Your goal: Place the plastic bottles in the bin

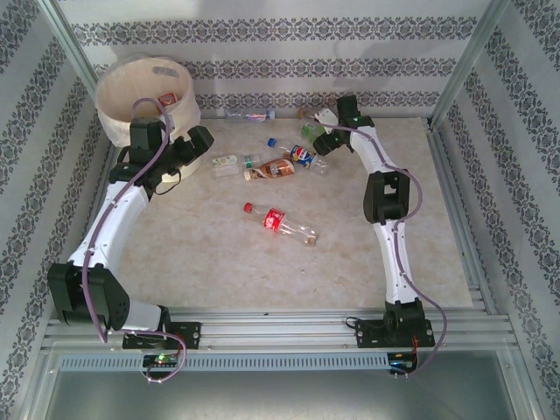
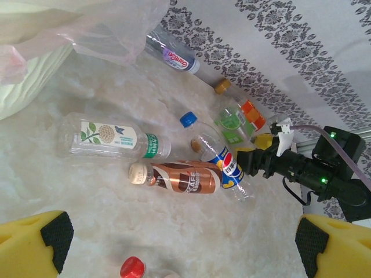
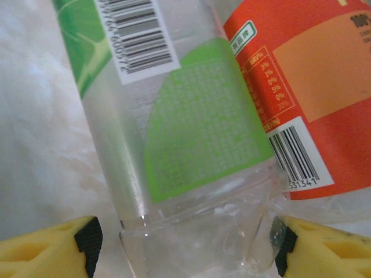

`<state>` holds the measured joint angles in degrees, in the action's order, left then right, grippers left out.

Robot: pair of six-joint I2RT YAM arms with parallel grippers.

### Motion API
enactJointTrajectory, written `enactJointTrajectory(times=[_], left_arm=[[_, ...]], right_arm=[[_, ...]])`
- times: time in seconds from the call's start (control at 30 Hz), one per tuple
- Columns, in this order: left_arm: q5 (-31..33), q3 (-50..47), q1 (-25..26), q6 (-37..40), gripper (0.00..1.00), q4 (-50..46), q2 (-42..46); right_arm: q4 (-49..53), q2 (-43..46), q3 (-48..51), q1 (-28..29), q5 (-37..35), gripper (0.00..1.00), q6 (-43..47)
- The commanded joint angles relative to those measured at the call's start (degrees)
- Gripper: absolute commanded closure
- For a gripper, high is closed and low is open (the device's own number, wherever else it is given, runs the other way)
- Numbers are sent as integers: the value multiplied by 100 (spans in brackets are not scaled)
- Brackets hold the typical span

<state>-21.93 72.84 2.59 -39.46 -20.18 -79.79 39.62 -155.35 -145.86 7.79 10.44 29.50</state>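
The cream bin stands at the far left, and its pinkish liner hangs over the rim. Plastic bottles lie on the table: a red-capped one, a brown one, a blue-labelled one, a white-and-green one and a clear one by the back wall. My right gripper straddles the base of a green-labelled bottle. Its right pad is at the plastic and a small gap shows at the left pad. An orange-labelled bottle lies beside it. My left gripper is open and empty beside the bin.
Metal rails run along the near edge and patterned walls close the back and sides. Bare table lies in front of the bottles. In the left wrist view the right gripper sits just right of the blue-labelled bottle.
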Motion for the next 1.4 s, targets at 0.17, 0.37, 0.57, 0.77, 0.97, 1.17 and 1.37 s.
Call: enactJointTrajectory(times=[0.17, 0.37, 0.57, 0.77, 0.97, 1.17, 1.37], left_arm=[[178, -117, 22, 165, 0, -134, 186], [188, -216, 22, 185, 0, -118, 253], [25, -222, 22, 189, 0, -84, 271], [-199, -253, 132, 228, 0, 121, 251], [-401, -261, 455, 256, 0, 553, 136], [-973, -353, 738, -146, 0, 1505, -172], [-1603, -200, 1127, -660, 0, 2414, -690]], right_arm=[[-160, -259, -203, 240, -610, 36, 564], [-297, 23, 123, 175, -552, 50, 124], [-851, 856, 1279, 125, -468, 58, -149], [-1934, 2070, 2905, 48, -367, 61, -729], [-2836, 3322, 4431, -134, -144, 63, -1851], [-3809, 4747, 6094, -177, -9, 65, -3286], [-5042, 6118, 7913, 23, 716, 65, -4823]])
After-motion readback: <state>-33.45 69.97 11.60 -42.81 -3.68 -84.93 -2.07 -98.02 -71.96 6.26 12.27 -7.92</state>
